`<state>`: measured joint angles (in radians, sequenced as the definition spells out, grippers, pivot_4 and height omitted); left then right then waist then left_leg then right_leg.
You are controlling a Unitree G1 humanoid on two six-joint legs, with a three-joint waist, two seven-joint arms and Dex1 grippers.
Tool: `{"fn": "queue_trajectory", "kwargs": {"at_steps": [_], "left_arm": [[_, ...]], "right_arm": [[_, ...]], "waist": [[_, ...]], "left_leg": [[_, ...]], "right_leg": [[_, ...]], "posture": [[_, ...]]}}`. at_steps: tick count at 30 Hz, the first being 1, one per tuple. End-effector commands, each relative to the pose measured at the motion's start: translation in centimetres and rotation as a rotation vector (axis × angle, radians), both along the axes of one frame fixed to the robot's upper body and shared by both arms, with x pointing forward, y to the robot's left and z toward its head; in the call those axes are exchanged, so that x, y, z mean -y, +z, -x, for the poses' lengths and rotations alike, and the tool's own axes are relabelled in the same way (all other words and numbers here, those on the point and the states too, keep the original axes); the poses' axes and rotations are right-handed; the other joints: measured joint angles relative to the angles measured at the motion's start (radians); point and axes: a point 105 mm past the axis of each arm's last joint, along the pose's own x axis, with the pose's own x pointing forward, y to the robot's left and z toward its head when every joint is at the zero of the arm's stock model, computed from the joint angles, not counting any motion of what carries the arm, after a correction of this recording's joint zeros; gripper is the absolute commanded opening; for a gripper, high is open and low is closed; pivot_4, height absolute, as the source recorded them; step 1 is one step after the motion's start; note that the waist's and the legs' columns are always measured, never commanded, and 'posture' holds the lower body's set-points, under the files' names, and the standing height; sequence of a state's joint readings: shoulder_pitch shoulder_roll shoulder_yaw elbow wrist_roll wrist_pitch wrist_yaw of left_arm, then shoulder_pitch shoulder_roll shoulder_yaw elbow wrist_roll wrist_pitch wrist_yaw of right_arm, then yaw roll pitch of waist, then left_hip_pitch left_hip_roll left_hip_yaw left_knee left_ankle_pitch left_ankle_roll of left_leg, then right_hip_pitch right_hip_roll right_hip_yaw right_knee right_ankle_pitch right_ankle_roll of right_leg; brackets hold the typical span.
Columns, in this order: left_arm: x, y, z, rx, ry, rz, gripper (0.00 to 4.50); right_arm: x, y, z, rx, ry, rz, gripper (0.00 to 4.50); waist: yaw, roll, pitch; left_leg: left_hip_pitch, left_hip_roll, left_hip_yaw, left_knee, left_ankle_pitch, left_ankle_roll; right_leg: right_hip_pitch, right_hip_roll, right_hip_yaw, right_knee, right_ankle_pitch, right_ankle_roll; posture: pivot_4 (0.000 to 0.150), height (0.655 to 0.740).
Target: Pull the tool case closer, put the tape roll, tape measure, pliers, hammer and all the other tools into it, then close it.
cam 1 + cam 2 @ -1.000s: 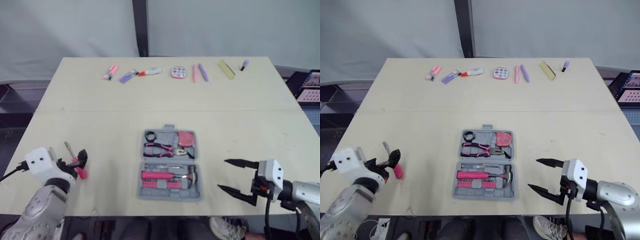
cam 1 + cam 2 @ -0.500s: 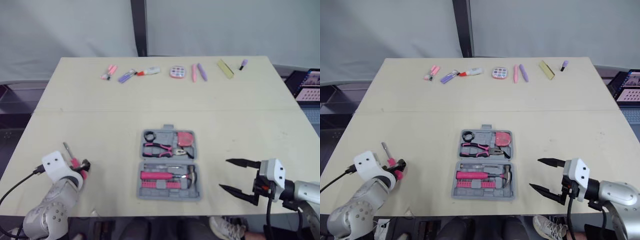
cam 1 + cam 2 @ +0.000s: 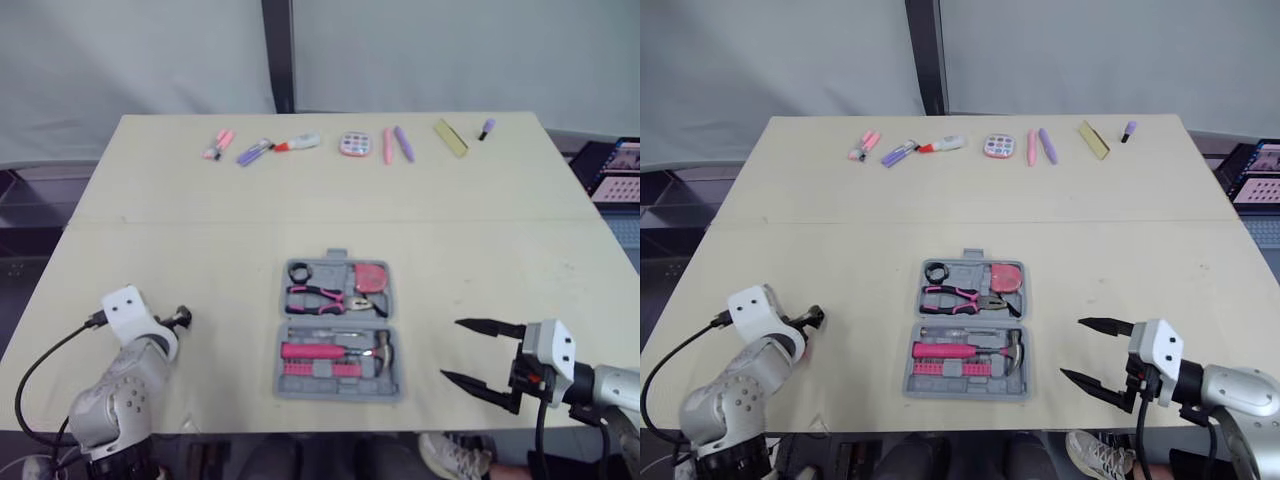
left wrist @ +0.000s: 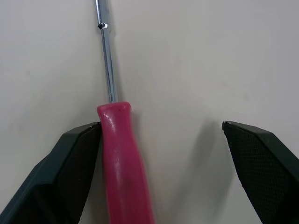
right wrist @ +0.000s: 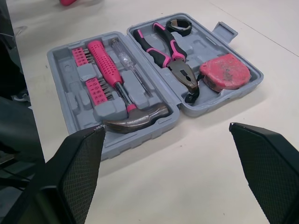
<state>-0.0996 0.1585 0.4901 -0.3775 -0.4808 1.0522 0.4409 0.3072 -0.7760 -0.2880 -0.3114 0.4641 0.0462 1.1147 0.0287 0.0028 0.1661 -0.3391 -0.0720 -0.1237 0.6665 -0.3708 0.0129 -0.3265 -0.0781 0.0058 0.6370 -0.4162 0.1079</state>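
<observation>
On my left, the left gripper sits low over the table, jaws spread around the pink-handled screwdriver — one finger touches the handle and the other stands apart. Mid-table, near the front edge, I see the tool case lying open with the tape roll, pliers, tape measure and hammer in it. To its right is the right gripper — jaws wide apart, holding nothing.
</observation>
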Motion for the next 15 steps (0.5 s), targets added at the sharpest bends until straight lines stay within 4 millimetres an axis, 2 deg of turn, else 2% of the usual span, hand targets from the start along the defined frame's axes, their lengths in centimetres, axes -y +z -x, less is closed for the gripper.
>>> {"fn": "queue_trajectory", "kwargs": {"at_steps": [1, 6, 7, 9, 15], "left_arm": [[-0.54, 0.55, 0.13, 0.013, 0.026, -0.014, 4.42], [-0.84, 0.62, -0.03, 0.014, 0.051, -0.006, 4.42], [-0.93, 0.67, -0.12, 0.018, 0.053, -0.004, 4.19], [-1.17, 0.72, -0.26, 0.023, 0.063, 0.001, 3.54], [-1.46, 0.86, -0.56, 0.024, 0.067, -0.005, 0.54]], "right_arm": [[-0.09, 0.99, 0.13, 0.040, -0.003, -0.005, 4.50], [-0.01, 0.93, 0.23, 0.039, -0.007, -0.004, 4.50], [0.00, 0.91, 0.25, 0.038, -0.008, -0.003, 4.50], [0.01, 0.90, 0.25, 0.037, -0.010, -0.004, 4.50], [0.02, 0.87, 0.15, 0.038, -0.013, -0.004, 4.50]], "waist": [[0.000, 0.000, 0.000], [0.000, 0.000, 0.000], [0.000, 0.000, 0.000], [0.000, 0.000, 0.000], [0.002, 0.000, 0.000]], "left_leg": [[0.000, 0.000, 0.000, 0.000, 0.000, 0.000], [0.000, 0.000, 0.000, 0.000, 0.000, 0.000], [0.000, 0.000, 0.000, 0.000, 0.000, 0.000], [0.000, 0.000, 0.000, 0.000, 0.000, 0.000], [0.000, 0.000, 0.000, 0.000, 0.000, 0.000]], "right_leg": [[0.000, 0.000, 0.000, 0.000, 0.000, 0.000], [0.000, 0.000, 0.000, 0.000, 0.000, 0.000], [0.000, 0.000, 0.000, 0.000, 0.000, 0.000], [0.000, 0.000, 0.000, 0.000, 0.000, 0.000], [0.000, 0.000, 0.000, 0.000, 0.000, 0.000]], "posture": [[0.150, 0.7400], [0.150, 0.7400], [0.150, 0.7400], [0.150, 0.7400], [0.150, 0.7400]]}}
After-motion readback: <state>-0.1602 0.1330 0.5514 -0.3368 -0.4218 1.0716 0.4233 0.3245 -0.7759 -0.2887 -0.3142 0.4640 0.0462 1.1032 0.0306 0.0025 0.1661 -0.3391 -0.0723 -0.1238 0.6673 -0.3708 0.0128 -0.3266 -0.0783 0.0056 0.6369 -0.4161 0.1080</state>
